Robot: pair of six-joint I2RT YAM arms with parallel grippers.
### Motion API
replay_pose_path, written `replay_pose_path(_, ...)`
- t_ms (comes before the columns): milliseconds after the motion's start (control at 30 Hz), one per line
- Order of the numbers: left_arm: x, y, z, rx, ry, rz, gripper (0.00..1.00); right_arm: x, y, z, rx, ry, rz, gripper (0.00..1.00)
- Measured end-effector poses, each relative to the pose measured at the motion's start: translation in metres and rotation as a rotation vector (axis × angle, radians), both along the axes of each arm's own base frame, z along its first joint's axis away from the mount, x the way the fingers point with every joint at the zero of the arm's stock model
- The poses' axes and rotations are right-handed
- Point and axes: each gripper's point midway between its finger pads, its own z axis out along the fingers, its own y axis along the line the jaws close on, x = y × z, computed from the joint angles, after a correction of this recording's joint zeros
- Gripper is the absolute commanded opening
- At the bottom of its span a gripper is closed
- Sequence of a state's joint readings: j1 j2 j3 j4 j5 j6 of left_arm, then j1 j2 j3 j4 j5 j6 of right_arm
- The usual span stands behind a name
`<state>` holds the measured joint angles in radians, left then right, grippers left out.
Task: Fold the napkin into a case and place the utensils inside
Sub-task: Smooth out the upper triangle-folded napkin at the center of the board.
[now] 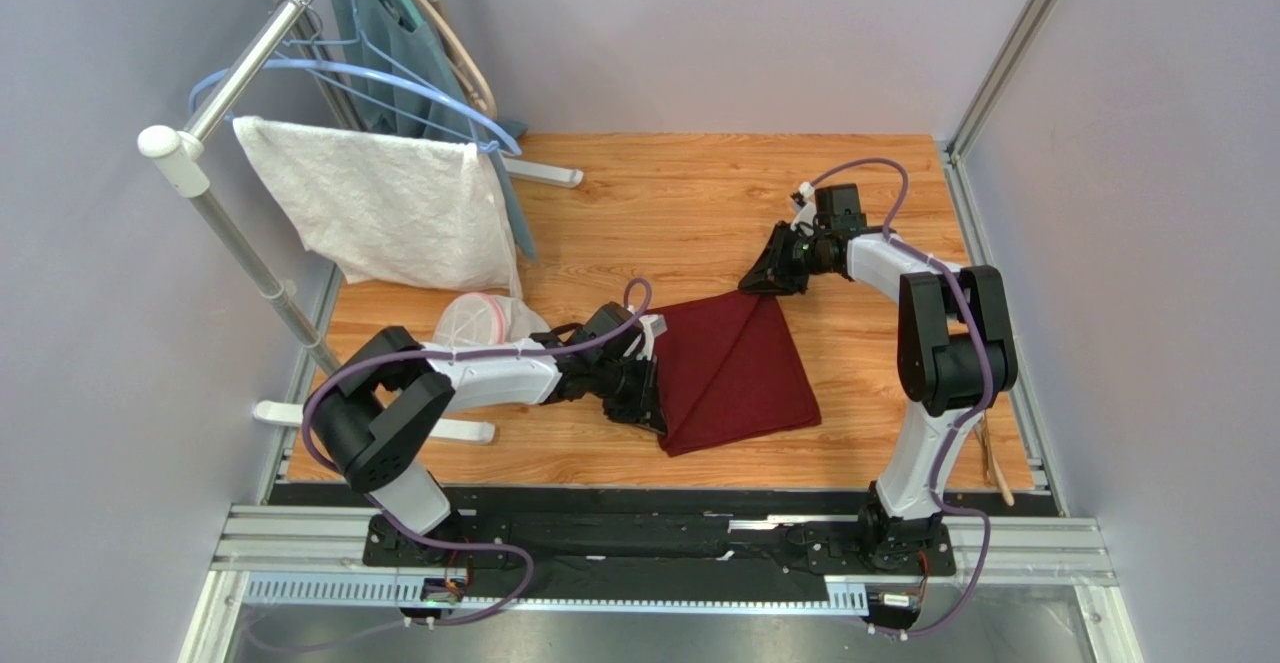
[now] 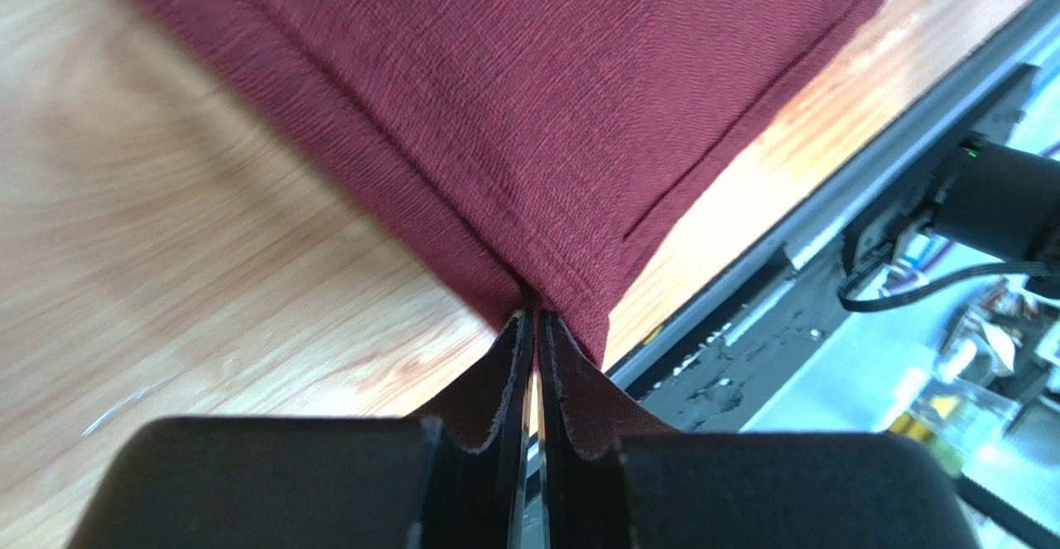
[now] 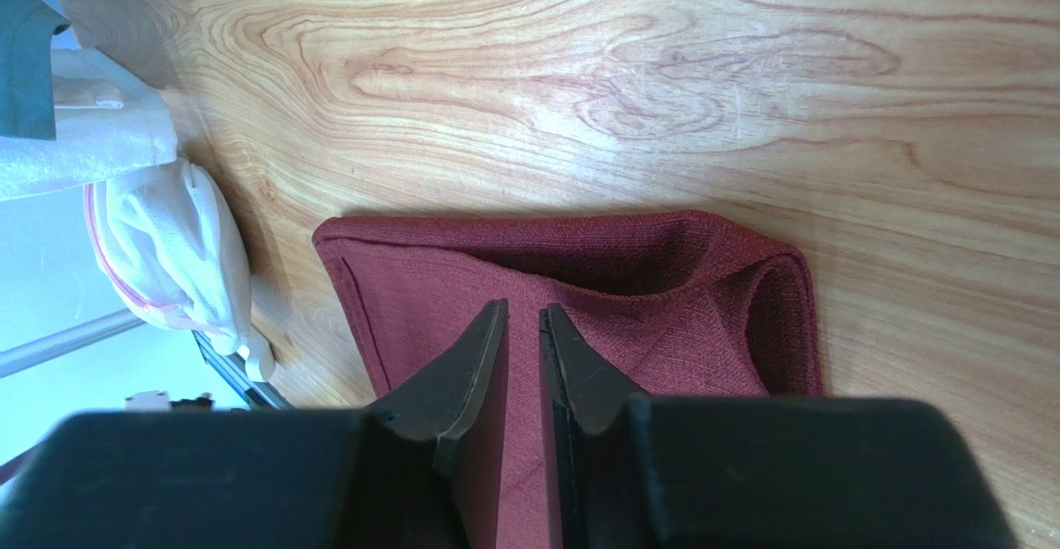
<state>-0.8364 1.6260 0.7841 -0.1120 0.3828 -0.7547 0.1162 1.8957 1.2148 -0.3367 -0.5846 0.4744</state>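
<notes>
The maroon napkin (image 1: pixel 736 371) lies folded into a rough square on the wooden table (image 1: pixel 676 198). My left gripper (image 1: pixel 649 386) is shut on its left edge; in the left wrist view the cloth (image 2: pixel 560 114) is pinched between the closed fingertips (image 2: pixel 536 316). My right gripper (image 1: pixel 769 276) is at the napkin's far corner. In the right wrist view its jaws (image 3: pixel 523 313) stand a narrow gap apart just above the cloth (image 3: pixel 647 288), whose top layer bulges up loosely. Slim tan handles of the utensils (image 1: pixel 993 468) show at the table's right edge beside the right arm.
A white textured towel (image 1: pixel 383 206) hangs on a rack (image 1: pixel 226 93) at the back left, with blue hangers (image 1: pixel 406 78) behind it. A white pouch with a pink rim (image 1: pixel 484 318) lies beside the left arm. Grey walls close in three sides.
</notes>
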Motion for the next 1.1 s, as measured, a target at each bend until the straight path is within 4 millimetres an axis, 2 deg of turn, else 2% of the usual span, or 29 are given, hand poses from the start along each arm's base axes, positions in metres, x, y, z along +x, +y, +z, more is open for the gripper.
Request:
replay_pose_path(133,0.003,0.010,0.009,0.031,-0.040,0.021,0.13,-0.003,0.000,-0.004,-0.001,0.009,0.000,0.18)
replay_pose_path(233,0.008,0.016,0.028,0.030,-0.098,0.040,0.13,-0.005,-0.001,-0.006,-0.002,0.015,0.000,0.18)
replay_pose_path(367,0.011,0.012,0.051,-0.018,-0.140,0.040,0.11,-0.006,-0.001,-0.007,-0.003,0.019,0.000,0.18)
replay_pose_path(433,0.011,0.007,0.053,-0.042,-0.137,0.031,0.10,-0.006,-0.001,-0.007,-0.003,0.019,-0.001,0.17)
replay_pose_path(533,0.009,-0.001,0.047,-0.063,-0.104,0.009,0.10,-0.006,-0.001,-0.007,-0.002,0.019,-0.002,0.17)
replay_pose_path(733,0.004,-0.010,0.017,-0.056,-0.027,-0.018,0.10,-0.006,-0.002,-0.007,-0.003,0.020,-0.002,0.17)
replay_pose_path(1100,0.006,0.011,-0.010,0.056,-0.050,0.020,0.09,-0.004,-0.002,-0.014,-0.004,0.036,-0.002,0.16)
